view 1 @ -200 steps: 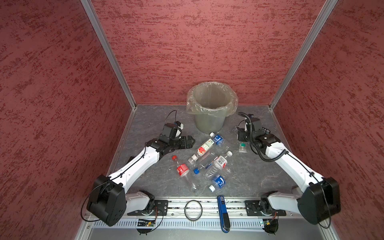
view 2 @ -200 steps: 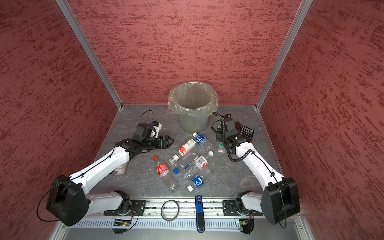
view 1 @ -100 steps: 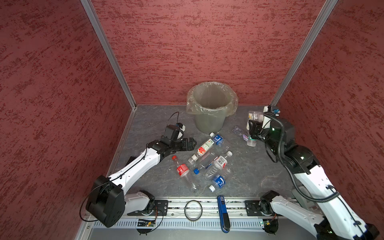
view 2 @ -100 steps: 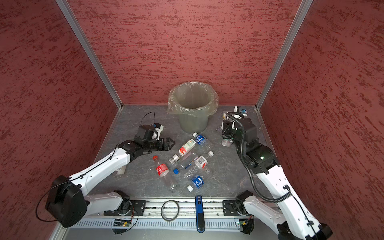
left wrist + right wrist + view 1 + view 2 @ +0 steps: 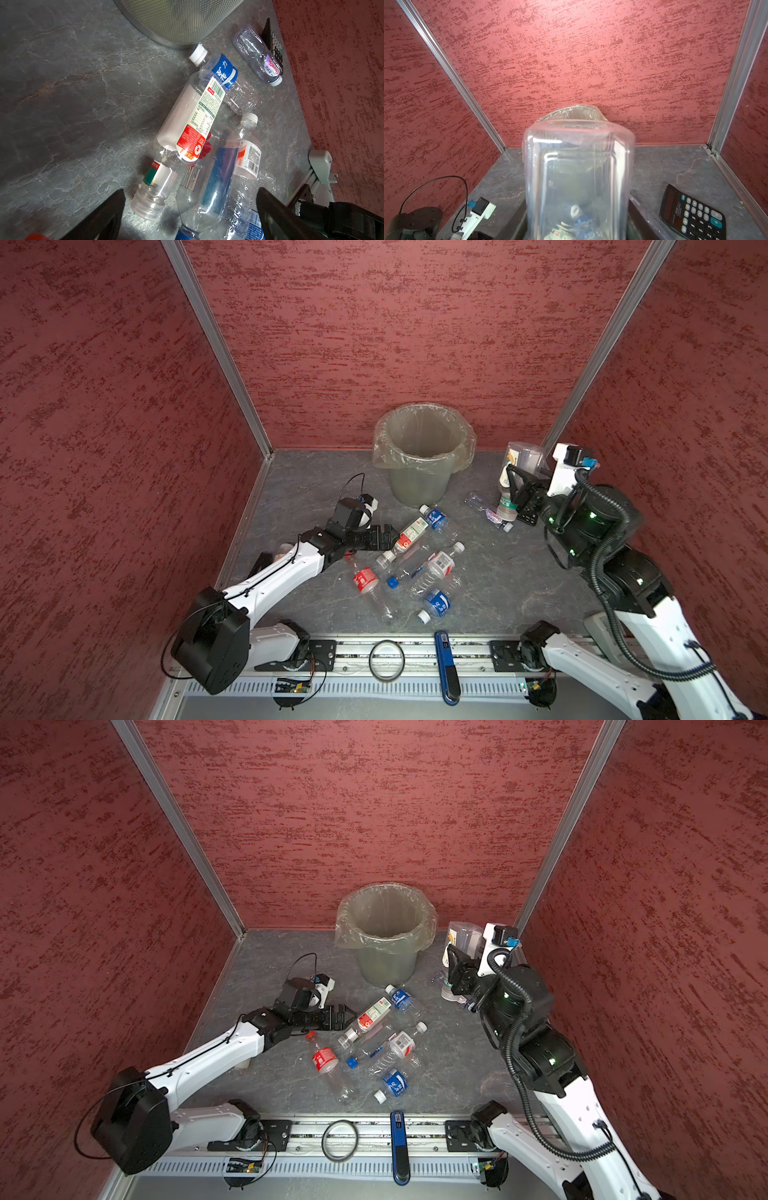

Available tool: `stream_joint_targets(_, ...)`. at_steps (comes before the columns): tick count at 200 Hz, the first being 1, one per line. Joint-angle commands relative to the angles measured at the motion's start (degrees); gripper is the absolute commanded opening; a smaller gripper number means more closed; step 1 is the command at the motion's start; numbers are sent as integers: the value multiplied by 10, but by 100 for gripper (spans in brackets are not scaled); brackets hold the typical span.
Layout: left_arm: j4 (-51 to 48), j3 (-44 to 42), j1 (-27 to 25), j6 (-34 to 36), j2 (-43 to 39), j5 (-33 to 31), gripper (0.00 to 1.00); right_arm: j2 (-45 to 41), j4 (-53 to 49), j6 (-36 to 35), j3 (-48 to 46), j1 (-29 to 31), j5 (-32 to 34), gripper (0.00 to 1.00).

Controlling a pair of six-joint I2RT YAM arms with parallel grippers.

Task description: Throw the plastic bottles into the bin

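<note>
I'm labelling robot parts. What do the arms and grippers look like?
The left arm and right arm have white links and bulky black joints. A thin black cable loops at the left wrist; a ribbed black hose runs along the right. The left gripper and right gripper have black jaws.

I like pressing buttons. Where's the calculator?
In the right wrist view, the calculator lies flat near the right wall, beside a purple-label bottle, right of the bin.
</note>
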Motion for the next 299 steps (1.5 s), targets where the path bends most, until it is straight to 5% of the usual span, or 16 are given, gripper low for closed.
stream_joint_targets(1,20,-3,-3,9,-9,7,99,66,45,-7,59,4,-5,47)
stream_joint_targets(26,10,4,-2,20,-6,3,99,194,65,-20,165,2,-6,47)
stream_joint_targets(47,2,11,-1,28,-6,4,99,368,46,-5,352,-36,-32,54)
stream_joint_targets(64,-7,16,1,30,-13,-1,99,558,-50,10,622,-64,-53,87)
stream_joint_targets(74,-18,19,3,33,-22,-3,99,689,-137,15,835,-78,-57,98)
stream_joint_targets(83,-29,19,4,34,-34,-10,99,769,-183,33,996,-93,-84,99)
stream_joint_targets(113,-55,5,12,33,-77,-25,100,557,21,44,607,-108,-66,99)
stream_joint_targets(166,-83,-10,6,29,-115,-59,100,501,-66,28,577,-107,-53,99)
stream_joint_targets(226,-137,-16,-25,-17,-144,-122,100,340,-2,39,296,-106,-47,94)
stream_joint_targets(299,-218,-57,-162,-165,-187,-244,100,207,7,40,35,-106,-85,85)
